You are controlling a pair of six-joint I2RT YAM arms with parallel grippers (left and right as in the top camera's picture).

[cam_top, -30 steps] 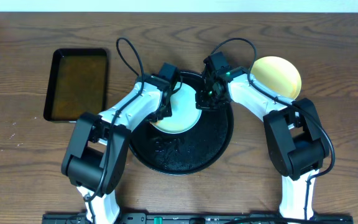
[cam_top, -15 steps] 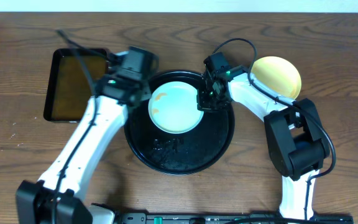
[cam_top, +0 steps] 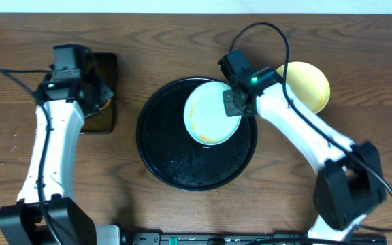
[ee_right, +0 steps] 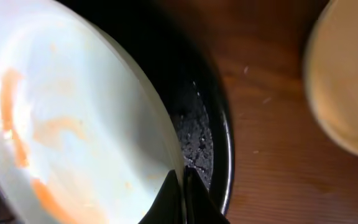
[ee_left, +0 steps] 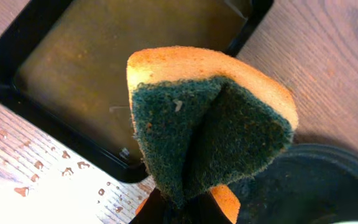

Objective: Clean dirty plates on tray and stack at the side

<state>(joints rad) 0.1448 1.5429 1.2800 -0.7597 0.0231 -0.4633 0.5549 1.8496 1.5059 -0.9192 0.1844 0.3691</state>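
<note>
Progress: roughly one done, pale yellow plate [cam_top: 309,83] looks clean, on the table right of the round black tray [cam_top: 175,171]; no third plate in view | pale blue-white plate [cam_top: 209,121] held above the tray's upper right, orange-brown smears on it | right gripper [cam_top: 232,103] clamped on its rim | left gripper [cam_top: 90,95] pinches sponge [ee_left: 210,130] over rectangular tray [ee_left: 98,68], left of the round tray

I see a small rectangular black tray [ee_left: 104,74] at upper left, holding brownish liquid. A folded sponge [ee_left: 210,124], orange with a green scouring face, sits at frame centre. Water droplets [ee_left: 40,165] dot the wooden table [ee_left: 328,56] at lower left.
</note>
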